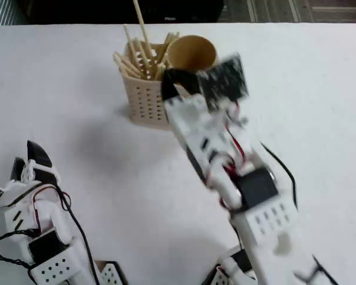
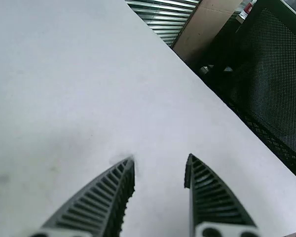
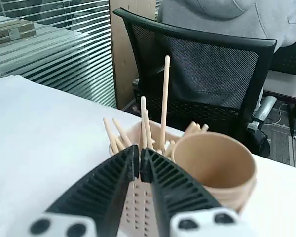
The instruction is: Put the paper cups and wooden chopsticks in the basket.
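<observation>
At basket (image 1: 143,102) — chopsticks (image 1: 137,60), paper cup (image 1: 191,52)

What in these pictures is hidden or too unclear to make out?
- Right wrist view: the right gripper hides the basket's front and the paper cup's base, so stacked cups can't be counted.
- High view: that gripper is blurred, and its arm covers the basket's right side.
- Chopsticks: too bunched to count in either view.

There are no words, numbers or signs to read here. The basket (image 1: 143,104) and the paper cup (image 1: 191,52) have nothing written on them that can be seen. The dark block (image 1: 225,77) on one arm is too blurry to tell.
</observation>
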`<action>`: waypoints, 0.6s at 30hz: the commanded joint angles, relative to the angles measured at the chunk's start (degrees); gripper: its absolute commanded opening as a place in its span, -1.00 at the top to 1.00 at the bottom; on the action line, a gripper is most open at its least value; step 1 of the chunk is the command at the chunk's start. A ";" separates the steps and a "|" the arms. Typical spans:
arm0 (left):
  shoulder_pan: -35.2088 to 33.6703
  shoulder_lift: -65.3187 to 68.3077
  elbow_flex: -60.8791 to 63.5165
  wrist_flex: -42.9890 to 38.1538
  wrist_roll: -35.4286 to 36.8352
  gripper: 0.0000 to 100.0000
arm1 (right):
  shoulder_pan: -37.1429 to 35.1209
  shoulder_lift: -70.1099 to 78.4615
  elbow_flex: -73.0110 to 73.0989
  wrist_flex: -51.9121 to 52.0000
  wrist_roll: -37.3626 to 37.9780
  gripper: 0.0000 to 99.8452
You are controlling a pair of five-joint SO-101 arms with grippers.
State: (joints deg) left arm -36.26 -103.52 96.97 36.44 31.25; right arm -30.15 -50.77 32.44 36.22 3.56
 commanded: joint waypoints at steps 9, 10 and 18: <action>11.65 -0.84 -3.25 -1.58 -2.99 0.65 | 6.90 -26.51 25.76 1.63 0.18 0.96; 13.32 -0.84 -3.25 -1.58 -3.87 0.65 | 7.60 -28.53 27.78 1.63 0.18 0.96; 24.75 -0.84 -2.90 -1.23 -9.58 0.65 | 11.56 -41.01 43.96 1.63 0.18 0.96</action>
State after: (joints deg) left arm -16.31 -103.52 96.97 36.44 23.78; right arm -20.22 -88.04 73.49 37.54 3.56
